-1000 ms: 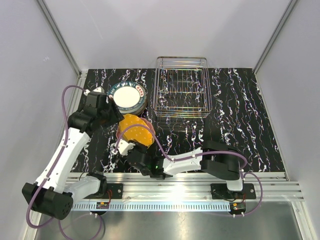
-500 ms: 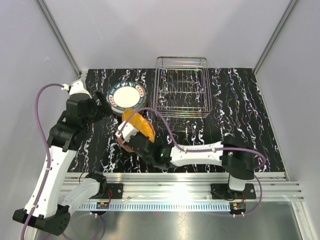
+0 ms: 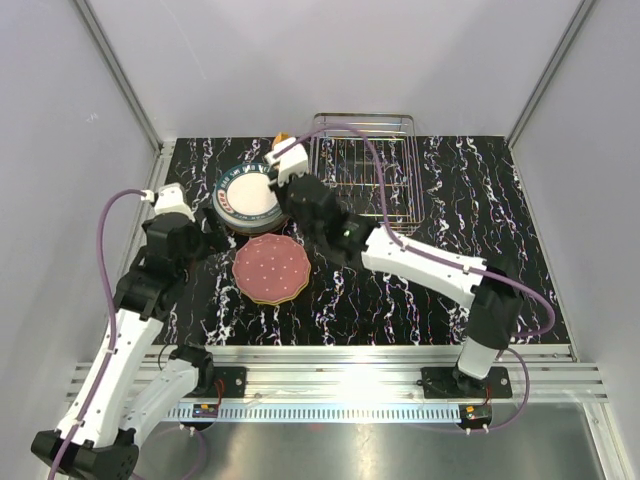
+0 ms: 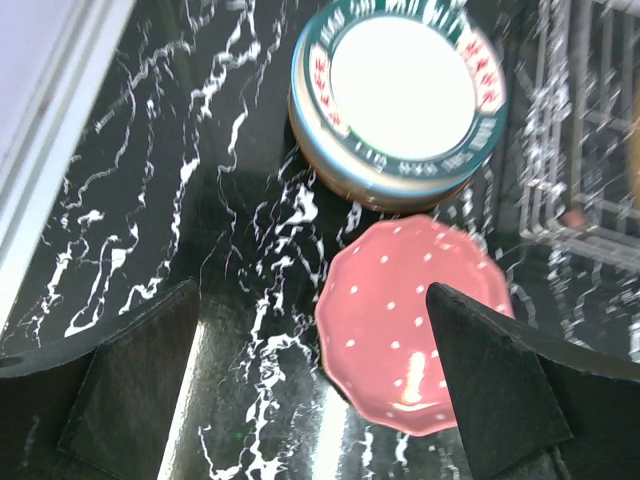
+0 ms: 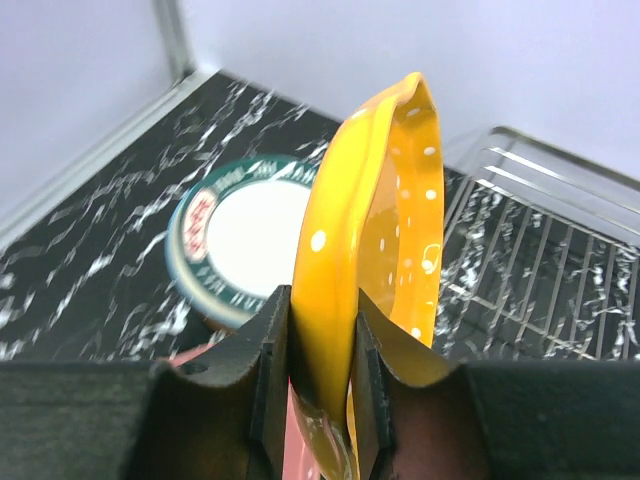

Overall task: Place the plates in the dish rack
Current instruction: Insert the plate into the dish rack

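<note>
My right gripper [image 5: 320, 370] is shut on the rim of an orange scalloped, white-dotted plate [image 5: 375, 230] and holds it on edge in the air. From above, that gripper [image 3: 288, 165] is over the back of the table between the plate stack and the dish rack [image 3: 365, 165], with a sliver of the orange plate [image 3: 282, 139] showing. A pink dotted plate [image 3: 270, 268] lies flat on the table. A stack of plates [image 3: 250, 197] topped by a white, dark-rimmed one sits behind it. My left gripper [image 4: 315, 390] hangs wide open and empty above the table, left of the pink plate [image 4: 415, 320].
The table is black with white marbling [image 3: 470, 230]. The wire dish rack [image 5: 540, 270] holds no plates. White walls with metal posts enclose the left, back and right. A metal rail [image 3: 340, 360] runs along the near edge.
My right arm carried the orange plate from the table's middle up and back toward the rack, uncovering the pink plate. My left gripper opened wide and pulled back from the stack.
</note>
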